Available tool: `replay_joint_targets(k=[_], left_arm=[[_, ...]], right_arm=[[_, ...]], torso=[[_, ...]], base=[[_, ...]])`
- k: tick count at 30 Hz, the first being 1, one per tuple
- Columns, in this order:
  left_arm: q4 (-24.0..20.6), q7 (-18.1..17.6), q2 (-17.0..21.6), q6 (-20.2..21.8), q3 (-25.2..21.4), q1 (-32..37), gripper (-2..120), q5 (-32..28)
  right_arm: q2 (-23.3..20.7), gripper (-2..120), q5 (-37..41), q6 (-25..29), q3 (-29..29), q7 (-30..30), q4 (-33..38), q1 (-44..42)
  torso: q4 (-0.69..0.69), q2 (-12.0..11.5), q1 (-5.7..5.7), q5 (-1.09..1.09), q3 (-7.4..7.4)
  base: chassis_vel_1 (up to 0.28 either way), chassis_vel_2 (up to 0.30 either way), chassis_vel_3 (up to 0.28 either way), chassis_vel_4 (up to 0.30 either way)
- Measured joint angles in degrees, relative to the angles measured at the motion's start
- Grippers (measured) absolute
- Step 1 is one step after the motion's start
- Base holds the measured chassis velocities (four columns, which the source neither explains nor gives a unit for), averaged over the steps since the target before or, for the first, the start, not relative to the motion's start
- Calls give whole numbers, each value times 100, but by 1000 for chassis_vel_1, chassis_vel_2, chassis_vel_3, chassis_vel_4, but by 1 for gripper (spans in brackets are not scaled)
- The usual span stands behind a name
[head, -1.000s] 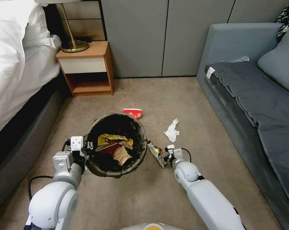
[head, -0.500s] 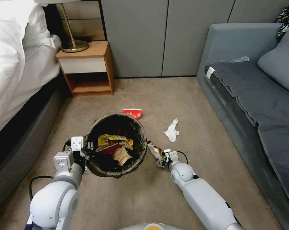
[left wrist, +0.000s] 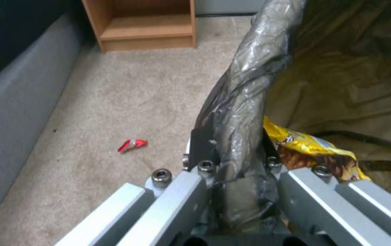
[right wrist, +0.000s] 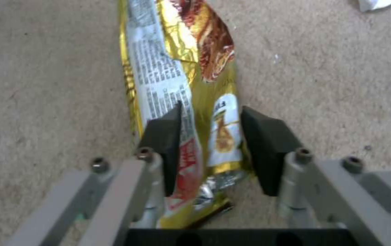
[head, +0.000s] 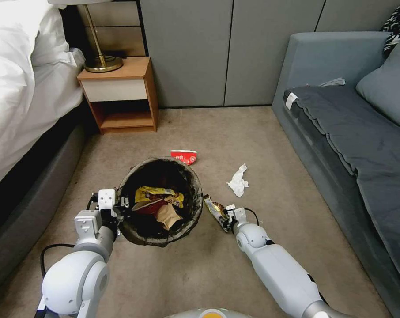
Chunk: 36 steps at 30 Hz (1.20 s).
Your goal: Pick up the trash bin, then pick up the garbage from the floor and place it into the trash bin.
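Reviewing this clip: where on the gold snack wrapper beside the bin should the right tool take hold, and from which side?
Probably at the near end of the gold snack wrapper, coming from above. It lies flat and long on the floor, so pinching across its narrow width suits it. The right tool is open, straddling that end.

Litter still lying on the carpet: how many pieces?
4: gold wrapper between the right fingers, white tissue, red carton behind the bin, small red scrap. More may be hidden.

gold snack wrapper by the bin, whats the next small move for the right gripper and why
Probably close the right gripper: its pads straddle the gold snack wrapper on the floor with no gap either side. The left gripper already clamps the trash bin rim.
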Motion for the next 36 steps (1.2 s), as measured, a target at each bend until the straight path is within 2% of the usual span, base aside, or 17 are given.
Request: replay_joint_targets(k=[1,2,4,5,6,9,18,23,27,28,30,31,33,35,36], left_arm=[[0,0,0,0,0,0,0,0],[2,2,2,0,-2,-8,0,-1],[2,2,4,0,-2,-12,0,-3],[2,2,5,0,-3,-18,0,-4],[2,2,5,0,-3,-18,0,-4],[5,2,19,2,9,-28,0,-9],[7,-1,39,21,34,-26,0,-10],[5,-2,60,28,4,-21,0,-2],[5,2,69,32,-17,-45,0,-9],[5,2,69,32,-17,-45,0,-9],[4,2,69,36,-4,-66,0,-9],[4,2,69,36,-4,-66,0,-9],[5,2,44,36,27,-78,0,4],[5,2,38,36,32,-78,0,7],[6,2,16,36,54,-78,0,25]], right_arm=[[0,30,0,0,0,0,0,0],[-4,23,-1,-2,-9,-2,28,-14],[-7,20,-1,-5,-14,-2,42,-17],[-10,14,-1,-12,-20,-5,59,-17],[-10,14,-1,-12,-20,-5,59,-17],[-23,0,28,-40,-21,-6,94,-16],[-61,0,133,-63,98,5,343,-121],[-164,0,184,-76,379,24,934,-285],[-357,0,317,-73,854,48,1953,-631],[-357,0,317,-73,854,48,1953,-631],[-547,0,408,-64,1121,69,2682,-887],[-547,0,408,-64,1121,69,2682,-887],[-719,0,566,-64,1372,134,3438,-1133],[-746,0,592,-65,1437,156,3611,-1195],[-792,0,629,-67,1643,192,4044,-1385]], torso=[[0,0,0,0,0],[0,0,0,-1,0],[0,0,0,0,0],[0,0,0,0,0],[0,0,0,0,0],[0,0,0,0,0],[0,0,0,0,0],[1,0,0,0,0],[0,0,0,0,0],[0,0,0,0,0],[0,0,0,0,0],[0,0,0,0,0],[-1,0,0,-1,0],[0,0,0,0,0],[1,0,0,1,0]], base=[[0,0,0,0],[0,0,0,0],[0,0,0,0],[0,0,0,0],[0,0,0,0],[0,0,0,0],[0,0,0,0],[0,0,0,0],[0,0,0,0],[0,0,0,0],[0,0,0,0],[0,0,0,0],[0,0,0,0],[0,0,0,0],[0,0,0,0]])
